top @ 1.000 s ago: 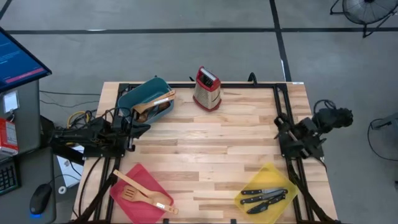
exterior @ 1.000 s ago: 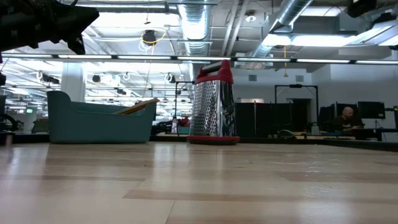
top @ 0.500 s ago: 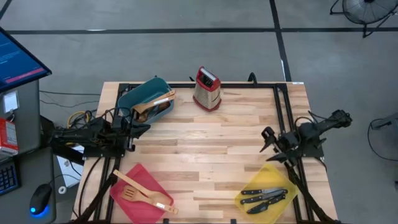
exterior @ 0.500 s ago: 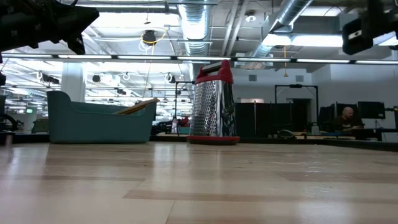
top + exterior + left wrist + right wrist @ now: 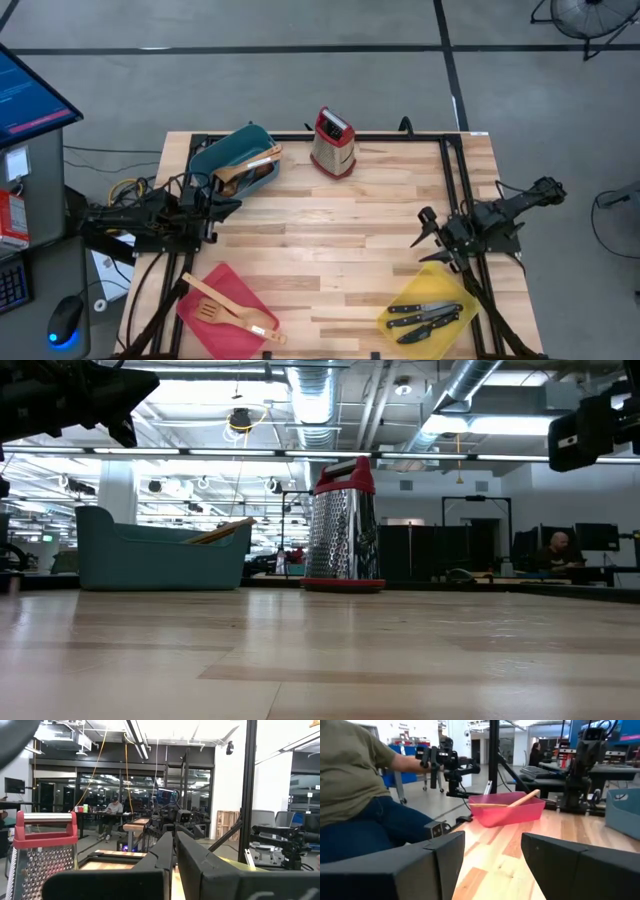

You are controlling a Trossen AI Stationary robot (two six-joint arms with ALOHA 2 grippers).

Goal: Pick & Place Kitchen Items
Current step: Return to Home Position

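Wooden spoons [image 5: 250, 165] lie in the teal bin [image 5: 222, 152] at the far left, their handles leaning on its rim. Wooden slotted spatulas [image 5: 228, 308] lie in the red bin [image 5: 240, 290] at the near left; they also show in the right wrist view [image 5: 522, 799]. Black-handled knives [image 5: 425, 318] lie in the yellow bin [image 5: 440, 282] at the near right. My left gripper [image 5: 236, 206] is shut and empty at the table's left edge, beside the teal bin. My right gripper [image 5: 421, 228] is open and empty, just beyond the yellow bin's far side, its fingers [image 5: 420, 865] pointing toward the red bin.
The red-topped steel box grater [image 5: 333, 143] stands upright at the far edge, right of the teal bin; it also shows in the low view [image 5: 345, 525]. A person [image 5: 355, 785] sits beyond the table's near side. Bare wooden tabletop [image 5: 340, 240] lies between the bins.
My right arm has unfolded from the table's right edge and swung toward the table's left, so its gripper now stands over the table just beyond the yellow bin. Most of that move came early; lately it has only crept on. My left arm has kept still.
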